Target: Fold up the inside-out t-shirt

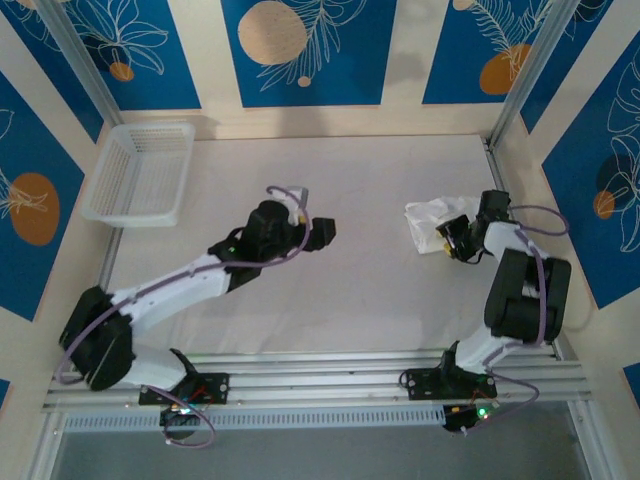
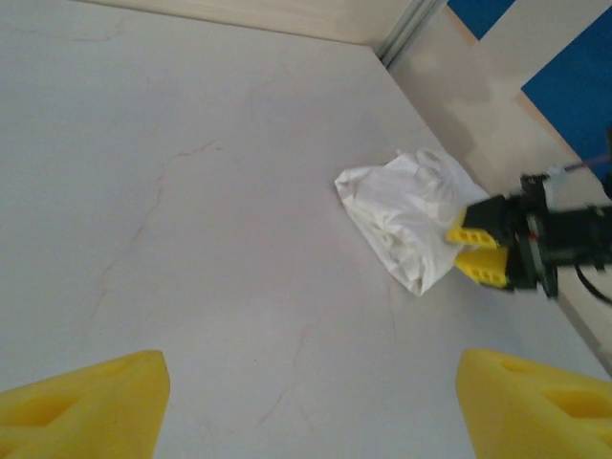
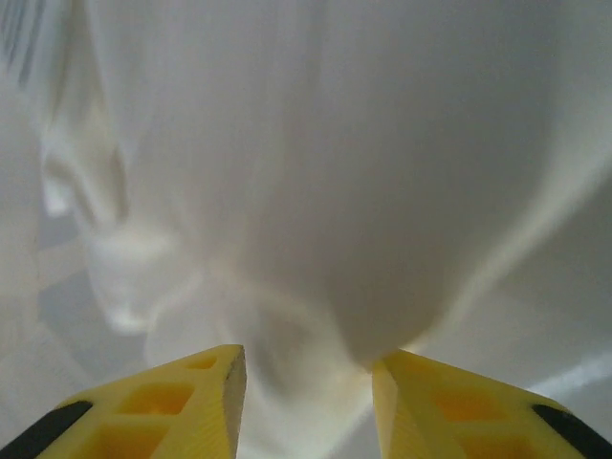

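Thin, wrinkled, matt cloth t-shirt [image 2: 404, 216]

The counter [image 1: 330, 290] lies open across its middle, with a mesh basket [image 1: 140, 172] filling the far left corner and the bunched t-shirt [image 1: 428, 218] by the right edge.

one crumpled white t-shirt [image 1: 428, 220], one white mesh basket [image 1: 140, 172], two robot arms, one left arm [image 1: 170, 290], one right arm [image 1: 525, 290], two pairs of yellow jaws, one pale table [image 1: 340, 180] under everything
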